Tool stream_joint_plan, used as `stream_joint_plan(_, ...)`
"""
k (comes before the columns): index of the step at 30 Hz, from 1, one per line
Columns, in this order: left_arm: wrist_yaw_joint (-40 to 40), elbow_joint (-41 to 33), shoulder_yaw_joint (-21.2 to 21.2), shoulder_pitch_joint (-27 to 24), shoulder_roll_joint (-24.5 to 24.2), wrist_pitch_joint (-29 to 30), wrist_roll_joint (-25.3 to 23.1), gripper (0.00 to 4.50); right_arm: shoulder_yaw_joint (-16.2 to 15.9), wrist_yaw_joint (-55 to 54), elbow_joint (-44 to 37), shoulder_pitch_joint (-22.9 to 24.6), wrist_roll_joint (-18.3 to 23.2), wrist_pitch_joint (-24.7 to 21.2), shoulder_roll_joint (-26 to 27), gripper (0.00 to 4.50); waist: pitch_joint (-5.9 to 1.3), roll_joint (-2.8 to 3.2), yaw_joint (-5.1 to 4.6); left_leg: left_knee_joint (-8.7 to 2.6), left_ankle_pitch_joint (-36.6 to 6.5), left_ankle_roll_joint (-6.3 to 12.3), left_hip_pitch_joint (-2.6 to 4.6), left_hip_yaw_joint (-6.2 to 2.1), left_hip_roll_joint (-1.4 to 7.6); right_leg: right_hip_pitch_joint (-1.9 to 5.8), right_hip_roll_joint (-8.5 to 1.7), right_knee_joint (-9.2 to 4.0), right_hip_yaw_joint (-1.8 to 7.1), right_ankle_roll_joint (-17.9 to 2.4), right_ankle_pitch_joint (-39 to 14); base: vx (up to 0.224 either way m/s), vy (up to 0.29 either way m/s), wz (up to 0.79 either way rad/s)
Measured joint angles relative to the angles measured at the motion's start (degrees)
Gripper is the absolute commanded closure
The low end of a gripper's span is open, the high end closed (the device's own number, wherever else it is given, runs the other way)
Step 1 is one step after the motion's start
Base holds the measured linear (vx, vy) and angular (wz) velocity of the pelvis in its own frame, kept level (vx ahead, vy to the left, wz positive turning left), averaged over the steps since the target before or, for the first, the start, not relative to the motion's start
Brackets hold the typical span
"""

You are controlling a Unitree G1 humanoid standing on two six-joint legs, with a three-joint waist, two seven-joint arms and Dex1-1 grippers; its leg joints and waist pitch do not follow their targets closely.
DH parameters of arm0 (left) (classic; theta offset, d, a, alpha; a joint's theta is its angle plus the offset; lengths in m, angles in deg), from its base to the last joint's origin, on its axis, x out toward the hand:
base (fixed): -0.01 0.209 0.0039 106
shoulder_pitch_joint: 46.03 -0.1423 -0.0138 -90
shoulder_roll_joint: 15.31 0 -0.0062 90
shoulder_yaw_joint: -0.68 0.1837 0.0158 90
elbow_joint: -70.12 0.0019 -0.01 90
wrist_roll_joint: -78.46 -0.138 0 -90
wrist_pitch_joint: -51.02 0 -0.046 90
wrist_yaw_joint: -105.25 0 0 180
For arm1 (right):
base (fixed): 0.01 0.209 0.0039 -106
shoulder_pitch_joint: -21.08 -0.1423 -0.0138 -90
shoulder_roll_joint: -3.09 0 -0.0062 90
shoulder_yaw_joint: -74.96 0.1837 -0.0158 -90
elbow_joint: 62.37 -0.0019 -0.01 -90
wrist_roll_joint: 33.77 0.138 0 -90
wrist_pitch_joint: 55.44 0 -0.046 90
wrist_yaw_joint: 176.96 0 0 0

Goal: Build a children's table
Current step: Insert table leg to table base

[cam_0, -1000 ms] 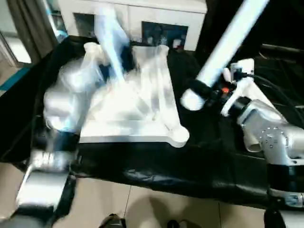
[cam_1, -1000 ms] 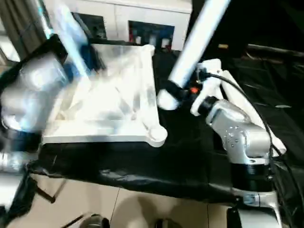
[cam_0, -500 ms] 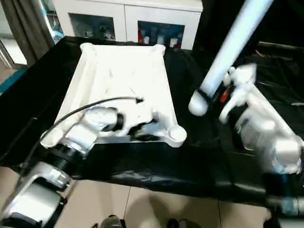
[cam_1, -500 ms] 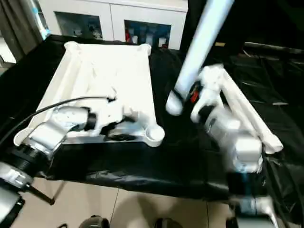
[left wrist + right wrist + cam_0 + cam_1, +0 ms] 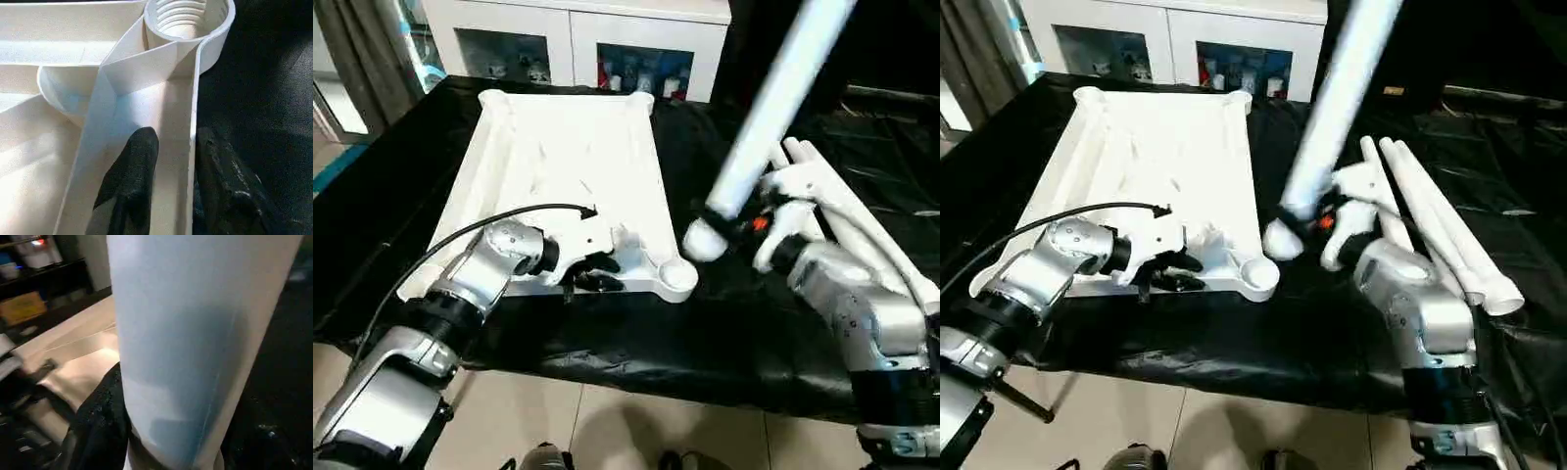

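No writing can be read anywhere. The white plastic parts are plain. No labels, brands or numbers show.

white glass-front cabinet | grey curtain | black table cover | tiled floor

White table top, plain, ribbed underside up; threaded corner socket same white. Held leg white with a pale blue cast. 3 spare legs at 3 o'clock of the top: white. Cloth under everything: black, glossy, wrinkled. Left gripper fingers black; right gripper finger black. Forearms silver; orange-red spot at the right wrist. Cable black. Cabinet at 12 o'clock: white, dark glass doors. Floor beige tile.
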Motion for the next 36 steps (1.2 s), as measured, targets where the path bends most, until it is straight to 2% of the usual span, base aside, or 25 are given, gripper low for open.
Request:
stream_joint_plan(8, 0.7, 1.4, 0.3, 0.2, 0.4, 0.3, -0.9, 3.80, -1.8, 3.7, 3.8, -0.9, 0.3, 0.1, 0.7, 2.59, 0.00, -0.01, -0.23, -0.02, 0.0, 0.00, 0.02, 0.00, 0.00, 0.01, 0.00, 0.01, -0.01, 0.0, 0.0, 0.000, 0.000, 0.00)
stream_joint_plan(14, 1.4, 1.6, 0.3, 0.4, 1.1, 0.9, -1.6, 4.40, -3.9, 5.7, 8.3, -2.5, -1.4, 0.9, 0.6, 2.59, 0.00, -0.01, -0.90, -0.02, 0.0, 0.00, 0.00, -0.01, 0.00, 0.02, -0.01, -0.04, -0.01, 0.0, 0.0, 0.000, 0.000, 0.00)
stream_joint_plan(19, 1.7, 1.7, 0.0, 0.6, 1.9, 1.6, -1.0, 4.47, -3.8, 6.3, 13.1, -3.9, -2.2, 3.0, 0.8, 2.59, 0.02, -0.03, -1.48, -0.15, 0.0, 0.01, -0.08, 0.02, -0.01, -0.03, -0.01, -0.25, -0.02, 0.0, 0.0, 0.000, 0.000, 0.00)
stream_joint_plan(29, 1.5, 1.7, -1.7, 0.1, 2.8, 1.3, -1.0, 4.50, -4.1, 8.8, 19.4, -7.4, -4.0, 5.8, 1.0, 2.59, 0.08, -0.08, -1.80, -0.38, 0.0, 0.02, -0.06, 0.09, -0.01, -0.12, 0.00, -0.28, -0.02, 0.0, 0.0, 0.000, 0.000, 0.00)
stream_joint_plan(36, 0.8, 1.0, -2.5, -0.7, 3.3, 1.1, -1.0, 4.50, -3.9, 9.8, 21.5, -8.0, -4.3, 7.6, 1.1, 2.59, 0.14, -0.17, -2.15, -0.46, 0.0, 0.02, -0.04, 0.11, -0.01, -0.12, 0.00, -0.32, -0.02, 0.0, 0.0, 0.000, 0.000, 0.00)
